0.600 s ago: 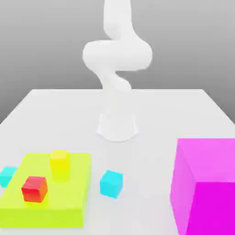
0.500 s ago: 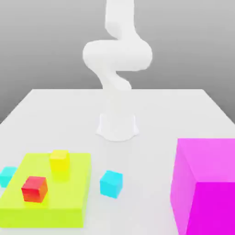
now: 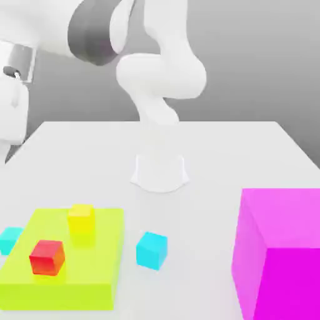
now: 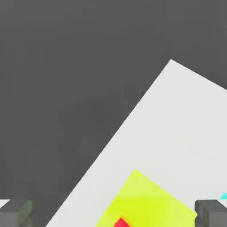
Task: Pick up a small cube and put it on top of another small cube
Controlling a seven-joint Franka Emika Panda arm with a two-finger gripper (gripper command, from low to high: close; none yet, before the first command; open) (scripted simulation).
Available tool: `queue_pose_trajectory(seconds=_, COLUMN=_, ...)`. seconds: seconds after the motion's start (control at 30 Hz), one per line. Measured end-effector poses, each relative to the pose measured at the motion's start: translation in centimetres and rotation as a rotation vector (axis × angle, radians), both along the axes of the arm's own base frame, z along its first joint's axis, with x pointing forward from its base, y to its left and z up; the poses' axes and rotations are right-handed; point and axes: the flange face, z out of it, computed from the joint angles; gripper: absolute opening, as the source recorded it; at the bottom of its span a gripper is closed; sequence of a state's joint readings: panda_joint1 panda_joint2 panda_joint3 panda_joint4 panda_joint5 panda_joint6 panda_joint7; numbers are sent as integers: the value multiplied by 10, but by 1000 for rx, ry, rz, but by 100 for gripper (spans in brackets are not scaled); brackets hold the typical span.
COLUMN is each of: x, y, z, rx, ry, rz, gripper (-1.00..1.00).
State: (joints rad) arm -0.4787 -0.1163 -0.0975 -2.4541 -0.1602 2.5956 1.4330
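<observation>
One small cyan cube [image 3: 152,250] rests on the white table [image 3: 206,156], between the lime platform and the magenta block. A second small cyan cube [image 3: 9,239] sits at the exterior view's left edge, partly hidden behind the lime platform; in the hand view a cyan sliver [image 4: 224,196] shows at the picture's edge. The arm's hand [image 3: 14,94] hangs high at the exterior view's left, far above the cubes. In the hand view my gripper [image 4: 113,215] is open, its two dark fingertips [image 4: 15,213] wide apart with nothing between them.
A flat lime platform [image 3: 94,275] at the front left carries a red cube [image 3: 47,257] and a yellow cube [image 3: 81,219]. A large magenta block [image 3: 281,250] fills the front right. The arm's base [image 3: 160,172] stands mid-table.
The arm has swung over to the exterior view's left, bringing its grey joint and hand into the picture. No cube has moved.
</observation>
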Motion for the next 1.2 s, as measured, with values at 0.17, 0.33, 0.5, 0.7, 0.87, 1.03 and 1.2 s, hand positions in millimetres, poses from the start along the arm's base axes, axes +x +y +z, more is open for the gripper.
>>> queue_pose_trajectory(seconds=0.17, x=-53, y=-57, z=-87, rx=112, ry=64, rz=-279, gripper=0)
queue_pose_trajectory(seconds=0.33, x=-99, y=-75, z=-167, rx=229, ry=113, rz=-498, gripper=0)
queue_pose_trajectory(seconds=0.5, x=-107, y=-78, z=-230, rx=247, ry=120, rz=-535, gripper=0)
queue_pose_trajectory(seconds=0.7, x=-108, y=-77, z=-238, rx=246, ry=119, rz=-536, gripper=-100)
queue_pose_trajectory(seconds=0.87, x=-107, y=-78, z=-208, rx=248, ry=118, rz=-537, gripper=-100)
queue_pose_trajectory(seconds=1.03, x=-64, y=-49, z=-142, rx=250, ry=113, rz=-563, gripper=-100)
queue_pose_trajectory(seconds=1.2, x=21, y=58, z=-70, rx=250, ry=115, rz=-555, gripper=-100)
